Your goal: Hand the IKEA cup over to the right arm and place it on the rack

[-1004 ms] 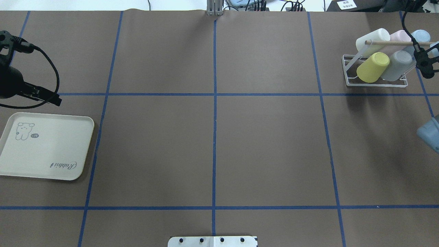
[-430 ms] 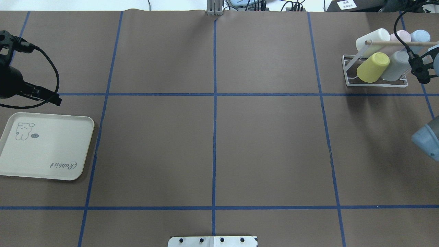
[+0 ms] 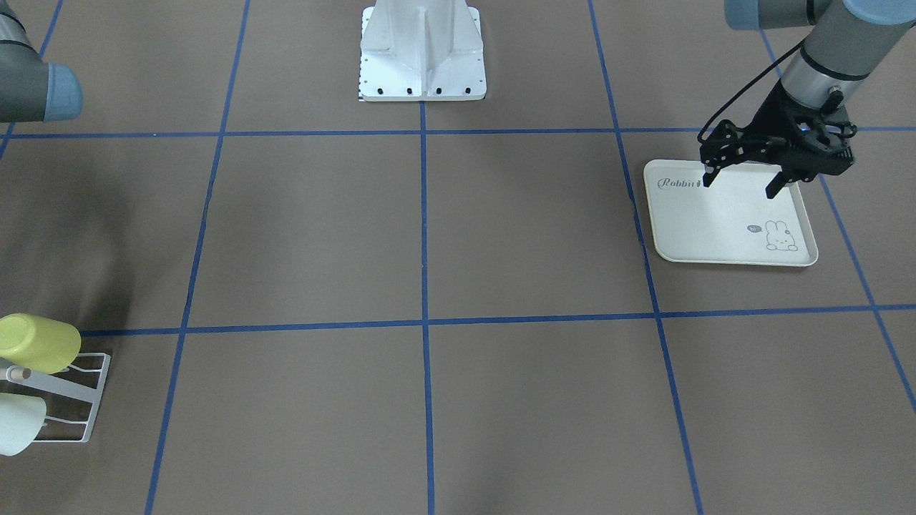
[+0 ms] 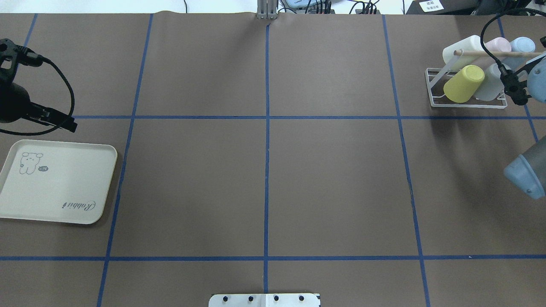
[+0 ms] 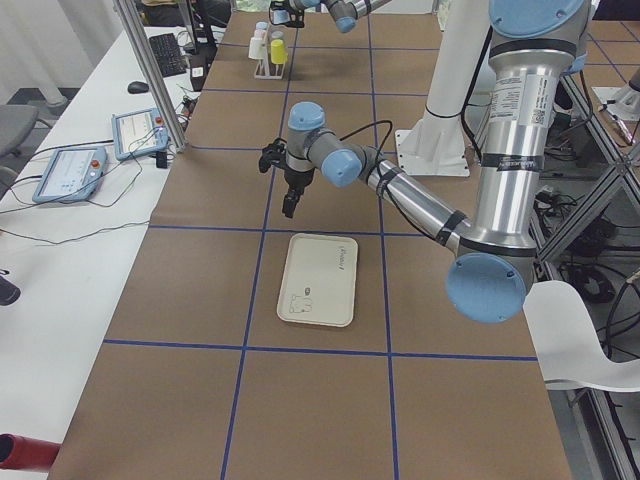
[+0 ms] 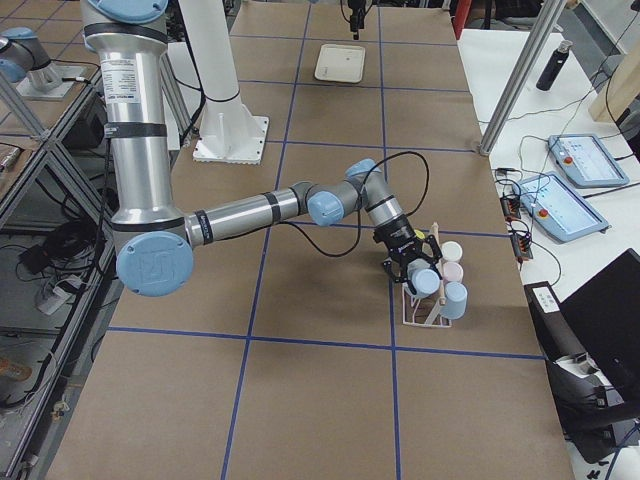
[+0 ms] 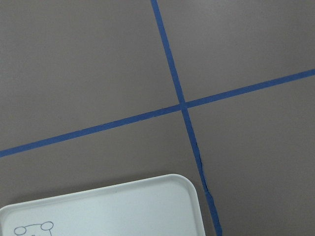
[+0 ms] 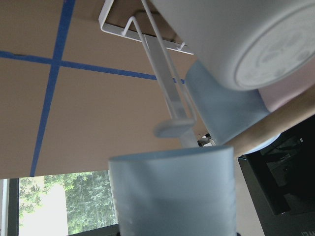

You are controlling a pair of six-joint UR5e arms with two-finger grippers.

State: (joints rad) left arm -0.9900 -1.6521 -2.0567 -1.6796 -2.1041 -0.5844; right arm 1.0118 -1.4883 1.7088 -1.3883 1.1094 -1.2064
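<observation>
- The right pincer (image 6: 410, 265) is at the 3 o'clock end of the rack (image 4: 469, 105) in the overhead view. Its fingers are not clearly shown. But a light-blue cup (image 8: 171, 191) fills the lower part of the right wrist view and hangs free there, so I judge the pincer is grasping it.
- The cup is just beside the rack. As far as I can see, it does not sit on a prong yet. One white prong shows blurred, close to the cup's upper edge in that view.
- The rack stands at about 2 o'clock on the tabletop (image 4: 332, 183). It already carries a yellow cup (image 4: 464, 83), a grey cup (image 4: 490, 83), a cream cup (image 4: 463, 51), a pink cup (image 4: 497, 42) and a blue cup (image 4: 522, 44).
- The left pincer (image 3: 740, 187) hangs released, with the fingers spread and nothing between them. It is above the tabletop, at 12 o'clock from the tray (image 3: 715, 229).
- The tray lies at 9 o'clock on the tabletop, well apart from the rack.
- My judgement is that the hand-over is done and the carry to the rack is nearly done. What is left is to seat the cup on a free prong, to let it go, and to draw the right arm away.
</observation>
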